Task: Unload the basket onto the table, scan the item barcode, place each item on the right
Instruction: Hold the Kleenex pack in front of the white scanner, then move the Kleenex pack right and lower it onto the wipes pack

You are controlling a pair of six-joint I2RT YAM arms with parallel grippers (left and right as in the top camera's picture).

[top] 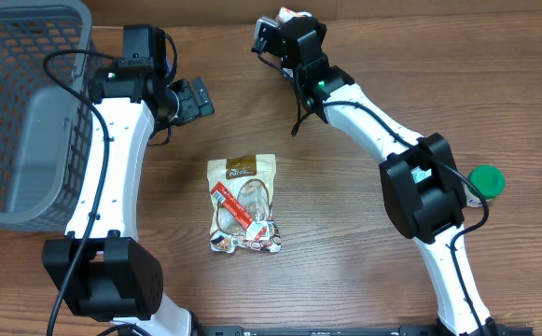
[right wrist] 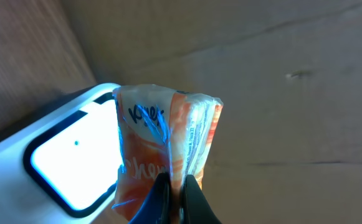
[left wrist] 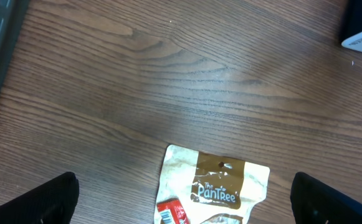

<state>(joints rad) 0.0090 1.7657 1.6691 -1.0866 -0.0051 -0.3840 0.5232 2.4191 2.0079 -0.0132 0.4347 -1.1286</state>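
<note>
**Packet pinched at the scanner, left jaws spread**

My right jaws are pressed together on the bottom edge of an orange and white packet [right wrist: 168, 143]. In the right wrist view their fingers [right wrist: 196, 200] show at the bottom centre of the frame, and the packet stands up from them. Just behind it, at the lower left of that frame, is a white scanner [right wrist: 75, 158] with a bright window. I cannot tell whether the packet touches it. Seen from overhead, this grip sits at the top centre of the frame, with the packet [top: 294, 14] right at the top edge.

My left jaws are spread wide and hold nothing. In the left wrist view their dark fingers [left wrist: 47, 202] sit in the two bottom corners, above the brown tabletop [left wrist: 168, 81]. Between them, at the bottom edge, lies a snack pouch [left wrist: 215, 183], flat and untouched. From overhead the pouch [top: 243, 201] is at the middle of the frame.

Farther off, a grey basket [top: 28, 93] fills the upper left of the overhead frame. A green round thing [top: 485, 180] lies at the right.
</note>
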